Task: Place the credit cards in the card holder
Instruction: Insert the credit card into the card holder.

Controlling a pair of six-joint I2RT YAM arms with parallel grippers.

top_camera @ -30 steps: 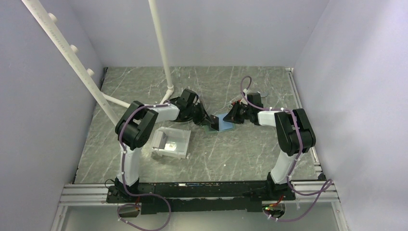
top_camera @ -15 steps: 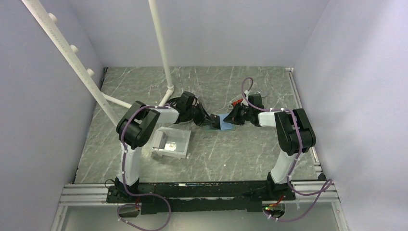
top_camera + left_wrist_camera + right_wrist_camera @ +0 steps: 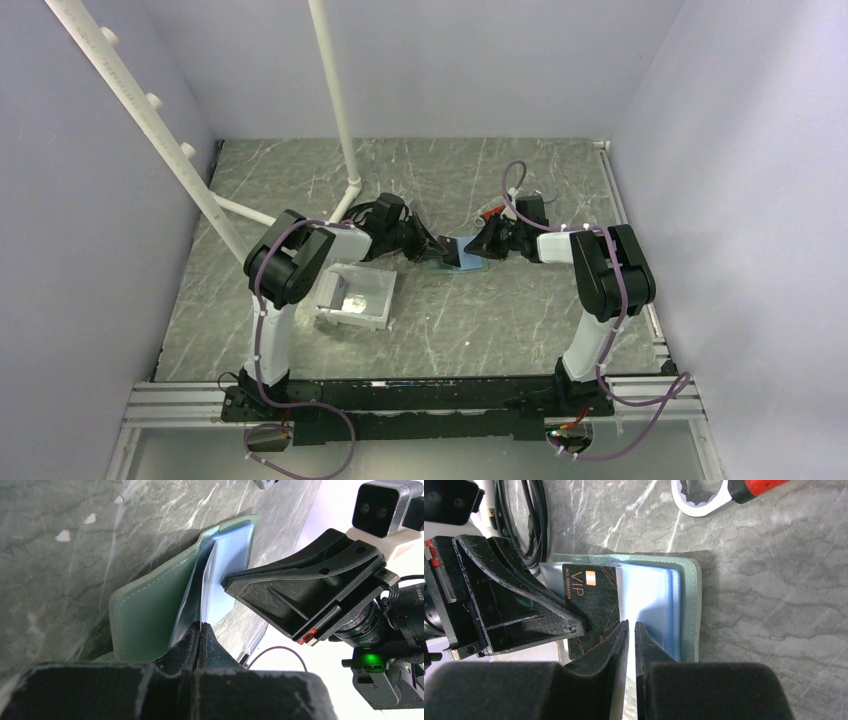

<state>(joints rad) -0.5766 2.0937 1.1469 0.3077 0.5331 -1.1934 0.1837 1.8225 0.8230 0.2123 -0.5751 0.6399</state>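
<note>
Grey-green marbled table (image 3: 520,300) carries the stitched green card holder (image 3: 689,605), lying open at its middle. Left hand (image 3: 201,626), fully closed, pinches the glossy dark card (image 3: 594,600) edge-on at a pocket; right hand (image 3: 631,630), nearly closed, nips a translucent pale-blue pocket leaf (image 3: 644,595).

The worktop (image 3: 500,320) is a grey-green slab veined with pale, marble-like streaks, walled in on three sides. Near its middle the card holder (image 3: 689,605) lies open, its grey-green cover flat against the surface and its light-blue pockets facing up. A white tray (image 3: 355,298) sits on the left half, well apart from the card holder. Beyond the card holder, towards the back, a wrench (image 3: 724,495) with a red handle lies flat with its open head on the stone. Black cables (image 3: 524,520) trail over the surface nearby, and a white pipe (image 3: 350,185) stands on the rear left part.
</note>
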